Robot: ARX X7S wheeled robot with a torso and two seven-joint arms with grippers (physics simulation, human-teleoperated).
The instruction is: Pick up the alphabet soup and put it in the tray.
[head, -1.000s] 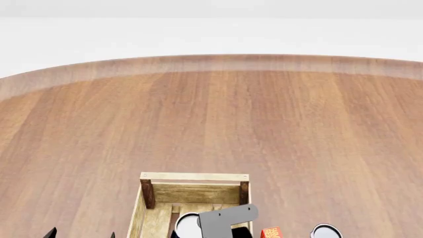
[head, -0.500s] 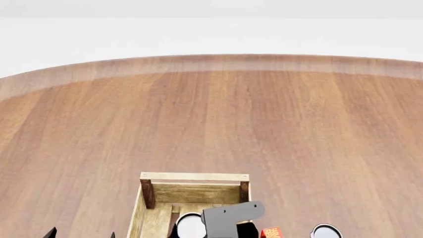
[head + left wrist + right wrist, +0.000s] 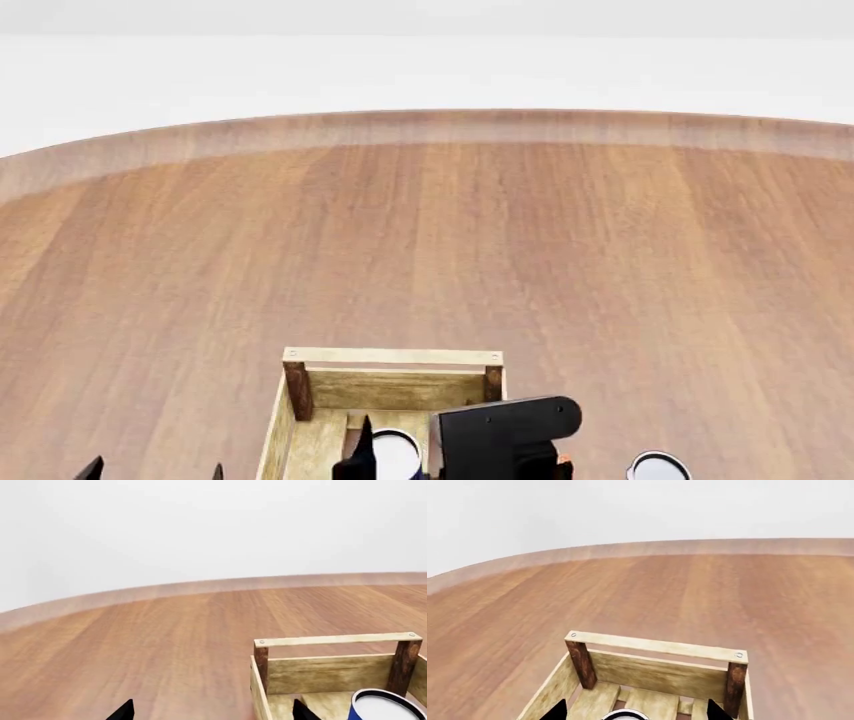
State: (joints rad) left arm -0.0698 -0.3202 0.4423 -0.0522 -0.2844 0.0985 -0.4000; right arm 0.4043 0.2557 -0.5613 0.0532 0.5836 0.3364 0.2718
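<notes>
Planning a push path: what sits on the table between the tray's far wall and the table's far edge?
Nothing: in the head view only bare wood runs from the tray to the table edge.

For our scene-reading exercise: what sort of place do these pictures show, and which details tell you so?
Probably a bare simulated tabletop workspace, no real room: a wide round-edged wooden table, a featureless white backdrop, and a slatted wooden tray holding a white-topped can.

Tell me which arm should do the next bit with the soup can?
The right one. The right gripper hangs over the alphabet soup, which stands inside the tray, fingers spread wide. It probably only needs to lift away. The left gripper is off beside the tray.
</notes>
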